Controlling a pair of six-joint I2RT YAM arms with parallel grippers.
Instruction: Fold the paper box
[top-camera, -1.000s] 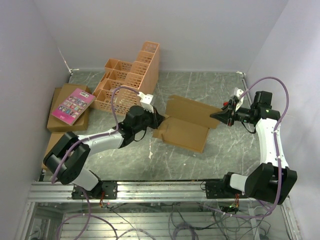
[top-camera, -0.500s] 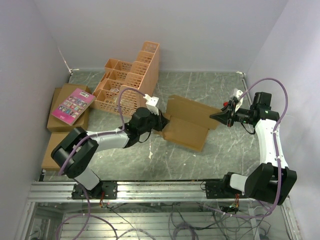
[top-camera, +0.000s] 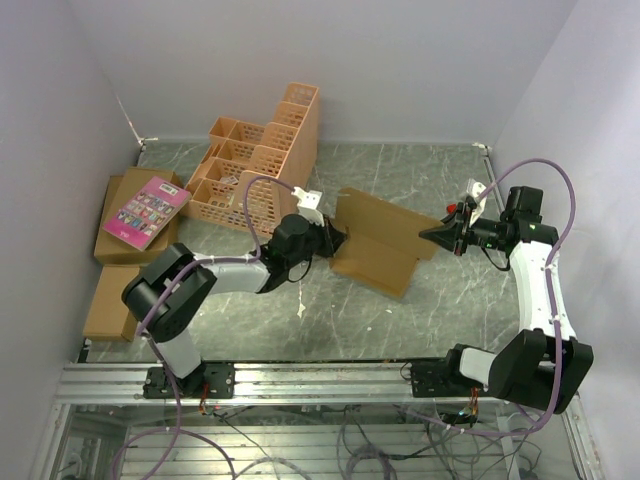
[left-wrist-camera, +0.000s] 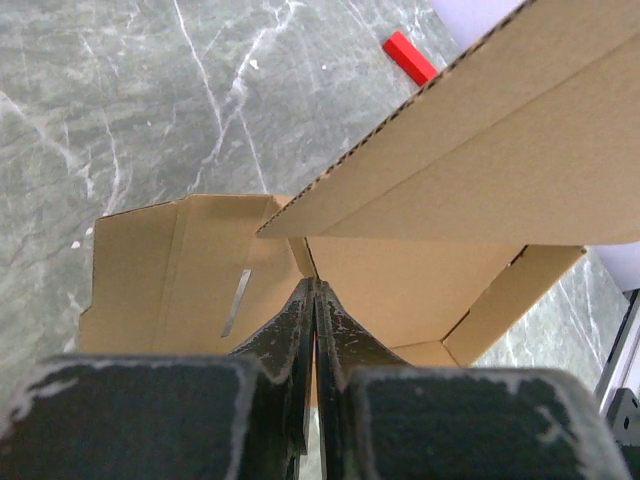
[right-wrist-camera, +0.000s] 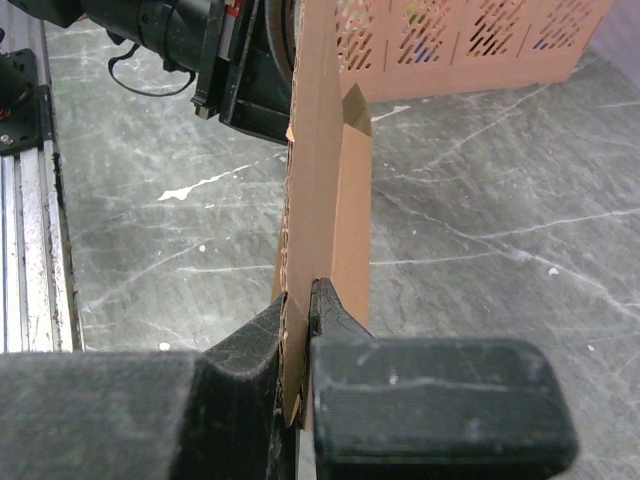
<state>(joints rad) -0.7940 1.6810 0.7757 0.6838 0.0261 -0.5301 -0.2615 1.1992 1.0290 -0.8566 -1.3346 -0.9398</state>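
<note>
The paper box (top-camera: 378, 250) is a brown cardboard sheet lying mid-table, with its far panel lifted off the table. My left gripper (top-camera: 336, 240) is shut, its tips pressed into the box's left end. In the left wrist view the shut fingertips (left-wrist-camera: 315, 286) meet a crease inside the box (left-wrist-camera: 400, 290), under the raised panel (left-wrist-camera: 520, 150). My right gripper (top-camera: 430, 233) is shut on the right edge of that raised panel. In the right wrist view the gripper (right-wrist-camera: 298, 300) pinches the panel (right-wrist-camera: 320, 180) edge-on.
An orange lattice crate (top-camera: 262, 158) stands at the back left, also in the right wrist view (right-wrist-camera: 470, 40). A pink book (top-camera: 146, 211) lies on brown cartons (top-camera: 118, 248) by the left wall, with another carton (top-camera: 106, 300) nearer. Walls close in on three sides.
My left gripper has moved right into the box's left end, and the left flap has folded in, so the box's left edge lies further right. The right gripper has barely moved.
</note>
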